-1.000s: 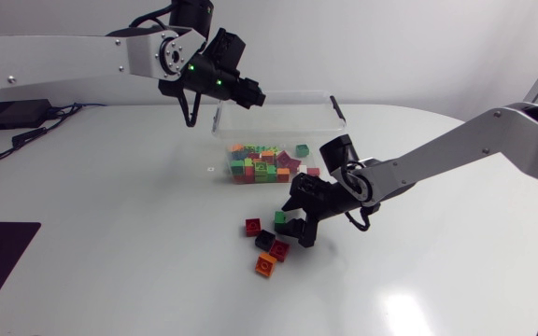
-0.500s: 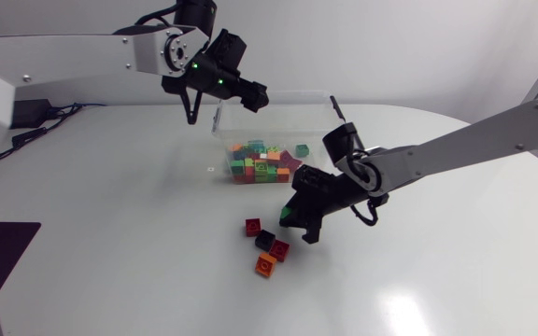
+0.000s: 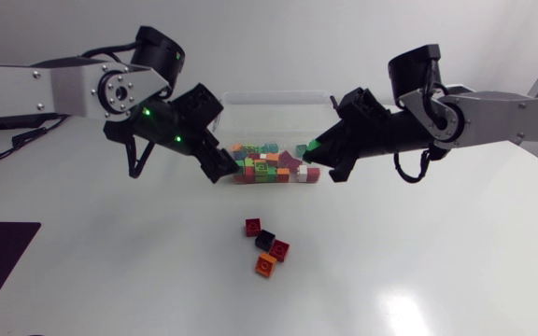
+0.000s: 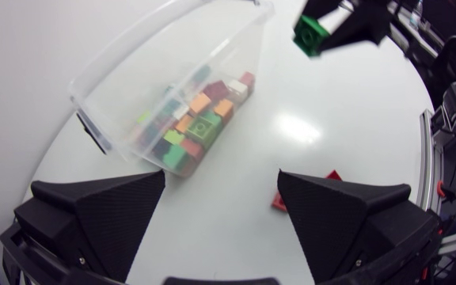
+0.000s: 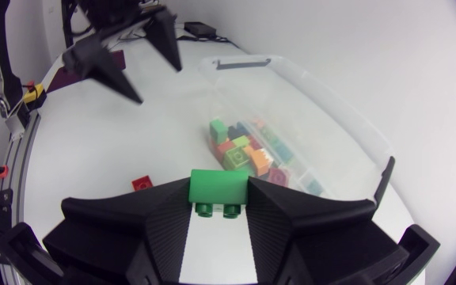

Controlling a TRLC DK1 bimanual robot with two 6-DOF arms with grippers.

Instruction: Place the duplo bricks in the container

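The clear plastic container (image 3: 320, 101) stands at the table's back middle, holding several coloured duplo bricks (image 3: 264, 164). My right gripper (image 3: 318, 159) hovers at the container's right front corner, shut on a green brick (image 3: 312, 147); the right wrist view has that brick (image 5: 218, 190) clamped between the fingers. My left gripper (image 3: 215, 166) hangs open and empty at the container's left front corner. In the left wrist view its fingers (image 4: 93, 214) stand wide apart above the table, with the container (image 4: 109, 63) ahead. A red (image 3: 252, 226), a black (image 3: 265, 239) and an orange brick (image 3: 265, 266) lie loose on the table.
A dark red brick (image 3: 279, 249) lies among the loose ones in front of the container. The two grippers flank the container's front, roughly a container width apart. White table surface stretches around the brick cluster on all sides.
My right gripper shut on the green brick at the loose pile and carried it up to the container. My left gripper opened and swung from above the container's back to its left front.
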